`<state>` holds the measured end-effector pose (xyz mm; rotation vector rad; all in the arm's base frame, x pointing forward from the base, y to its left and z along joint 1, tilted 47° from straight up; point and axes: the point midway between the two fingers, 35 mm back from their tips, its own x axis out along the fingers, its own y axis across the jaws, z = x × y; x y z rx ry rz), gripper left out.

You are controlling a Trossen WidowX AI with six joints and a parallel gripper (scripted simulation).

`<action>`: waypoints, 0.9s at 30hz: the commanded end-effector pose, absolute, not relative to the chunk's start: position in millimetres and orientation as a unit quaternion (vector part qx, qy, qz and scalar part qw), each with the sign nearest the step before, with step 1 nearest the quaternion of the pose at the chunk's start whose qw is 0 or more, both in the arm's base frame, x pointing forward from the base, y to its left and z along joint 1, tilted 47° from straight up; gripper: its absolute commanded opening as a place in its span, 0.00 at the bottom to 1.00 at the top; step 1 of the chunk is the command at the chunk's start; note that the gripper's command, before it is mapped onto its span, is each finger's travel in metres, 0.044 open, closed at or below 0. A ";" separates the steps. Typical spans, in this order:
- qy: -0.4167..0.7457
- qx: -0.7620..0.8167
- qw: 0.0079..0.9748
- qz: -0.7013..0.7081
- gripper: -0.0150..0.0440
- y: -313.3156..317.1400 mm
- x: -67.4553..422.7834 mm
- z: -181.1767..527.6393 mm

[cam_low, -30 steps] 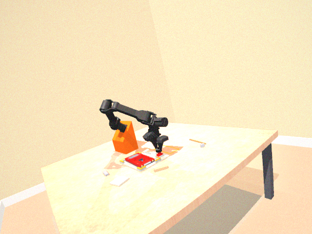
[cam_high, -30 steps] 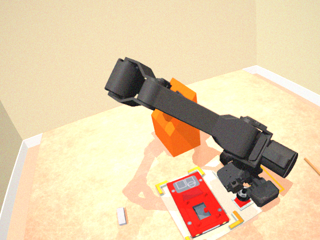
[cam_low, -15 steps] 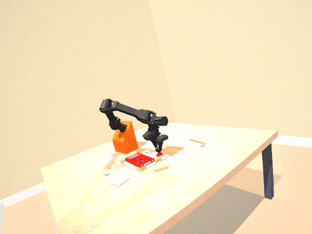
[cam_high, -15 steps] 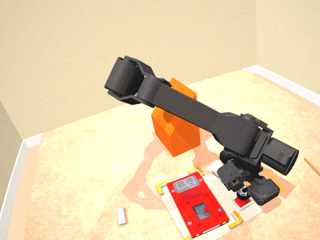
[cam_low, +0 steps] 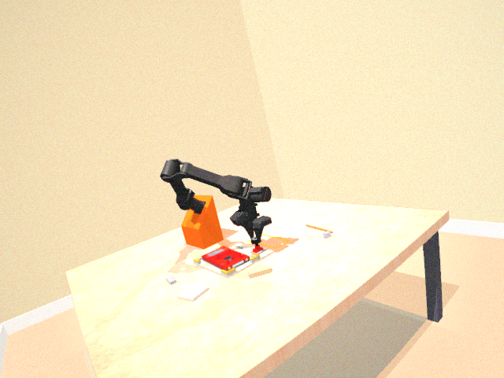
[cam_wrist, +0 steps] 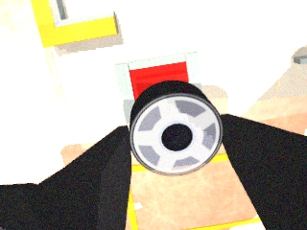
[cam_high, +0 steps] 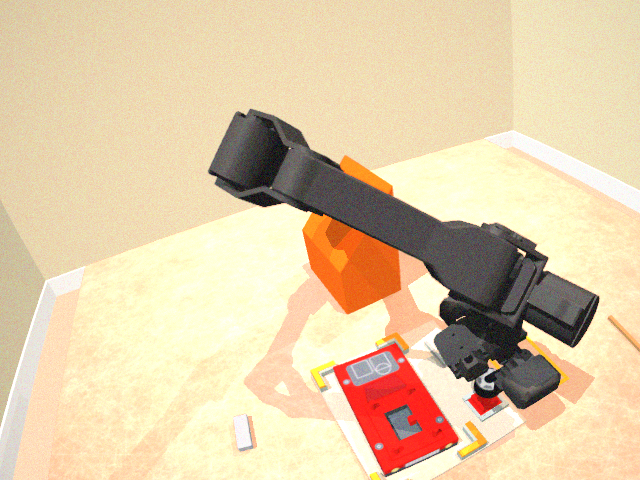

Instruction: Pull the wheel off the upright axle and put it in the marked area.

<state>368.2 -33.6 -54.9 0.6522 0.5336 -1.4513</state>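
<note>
My gripper (cam_high: 488, 379) (cam_low: 255, 239) (cam_wrist: 174, 128) is shut on the black-rimmed wheel with a pale spoked hub, one finger on each side of its rim. The wheel (cam_high: 484, 386) (cam_wrist: 201, 115) is above the red base block (cam_high: 483, 406) (cam_low: 257, 249) (cam_wrist: 158, 73). The wheel's centre hole looks black in the wrist view; I cannot tell whether the axle is still inside it. The axle below is hidden by the wheel. The marked area, a yellow outline (cam_high: 547, 358) (cam_wrist: 139, 168), lies on the table beside the board, partly behind the gripper.
The white board (cam_high: 439, 372) carries a red panel (cam_high: 361, 408) (cam_low: 220, 259) and yellow corner brackets, one bracket (cam_high: 473, 441) (cam_wrist: 82, 34) near the base block. An orange block (cam_high: 372, 279) (cam_low: 203, 234) stands behind. A white slab (cam_low: 193, 293) and a wooden strip (cam_low: 260, 272) lie in front.
</note>
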 end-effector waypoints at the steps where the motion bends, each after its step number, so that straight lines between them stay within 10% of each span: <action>1: 0.236 0.291 0.668 -0.643 0.25 -31.6 368.5 -53.5; 27: 0.236 0.290 0.669 -0.642 0.25 -25.3 367.9 -47.7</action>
